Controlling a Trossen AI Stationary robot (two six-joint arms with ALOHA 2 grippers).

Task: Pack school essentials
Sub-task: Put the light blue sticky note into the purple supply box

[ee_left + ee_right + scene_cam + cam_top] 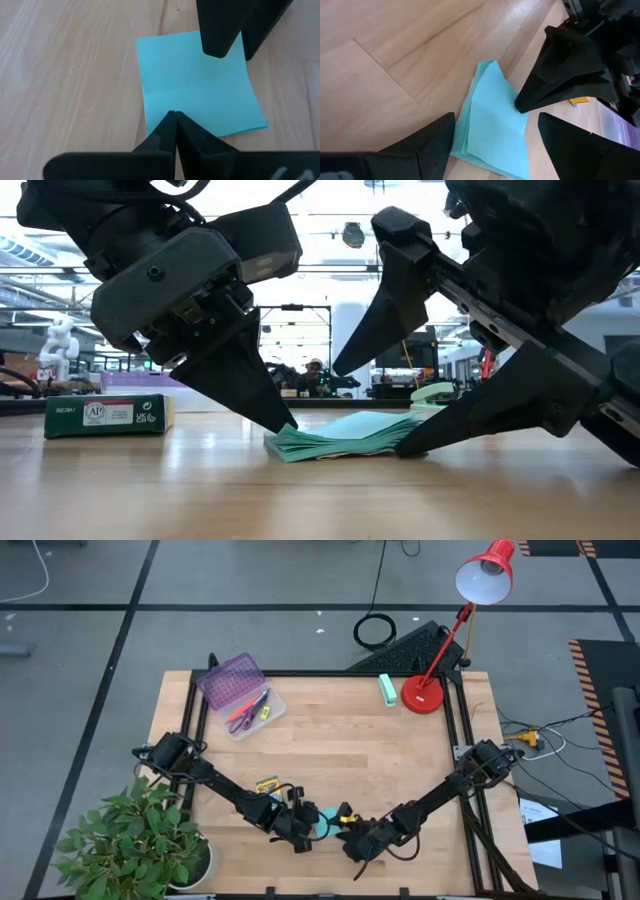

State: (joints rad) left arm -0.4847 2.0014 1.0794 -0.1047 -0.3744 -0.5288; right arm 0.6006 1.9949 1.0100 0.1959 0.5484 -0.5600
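A light-blue sticky-note pad (322, 827) lies flat on the wooden table near its near edge, between my two grippers. My left gripper (175, 114) is shut, with its tips on the pad's top. My right gripper (496, 116) is open and comes at the pad from the right; one finger is low at the pad's edge and the other is raised over it. A yellow-green crayon box (266, 784) lies left of the pad. At the far left, a clear case (255, 712) with a purple lid (232, 682) holds purple-handled scissors and other small items. My left gripper presses its shut fingertips (283, 423) down on the pad's top face (172, 102) near the left edge, slanting down from the table's left. The pad stays flat on the table. My right gripper's lower finger (415, 442) lies at table level against the pad's right edge (392, 446), slanting down from the right. Its upper finger (350, 360) is clear above the pad.
A red desk lamp (440, 640) and a mint-green block (387, 688) stand at the far right. A potted plant (140, 840) sits off the near left corner. A small orange-yellow thing (345, 810) is on my right gripper. The table's middle is bare wood.
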